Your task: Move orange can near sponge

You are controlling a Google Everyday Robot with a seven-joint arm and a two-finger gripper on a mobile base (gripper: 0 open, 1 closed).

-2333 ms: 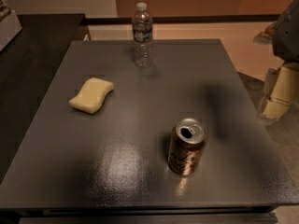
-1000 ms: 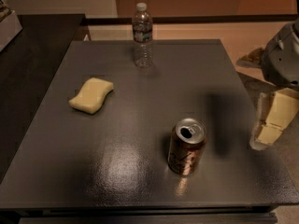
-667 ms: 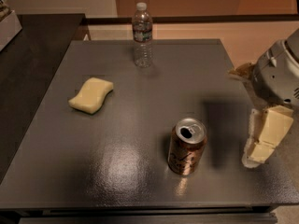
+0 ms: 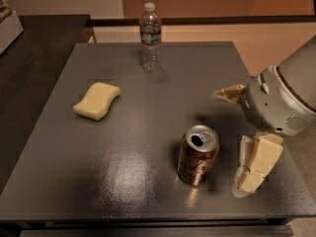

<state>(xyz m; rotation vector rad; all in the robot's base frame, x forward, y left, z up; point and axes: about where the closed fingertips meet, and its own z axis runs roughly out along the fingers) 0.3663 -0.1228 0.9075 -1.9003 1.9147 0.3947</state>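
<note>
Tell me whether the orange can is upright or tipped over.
Upright: the orange can stands on its base on the table, silver top facing up. The open hand is beside it, not touching.

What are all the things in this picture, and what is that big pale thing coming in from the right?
Table: one, dark grey, fills the middle.
Orange can: one, coppery orange-brown with silver top, upright, front right of table.
Sponge: one, pale yellow, left side of table.
Water bottle: one, clear plastic, upright, far edge of table.
Counter: one, dark, left of table.
Robot arm: one, grey-white, coming in from the right.
Gripper: one, cream pads, open, just right of the orange can.
</note>
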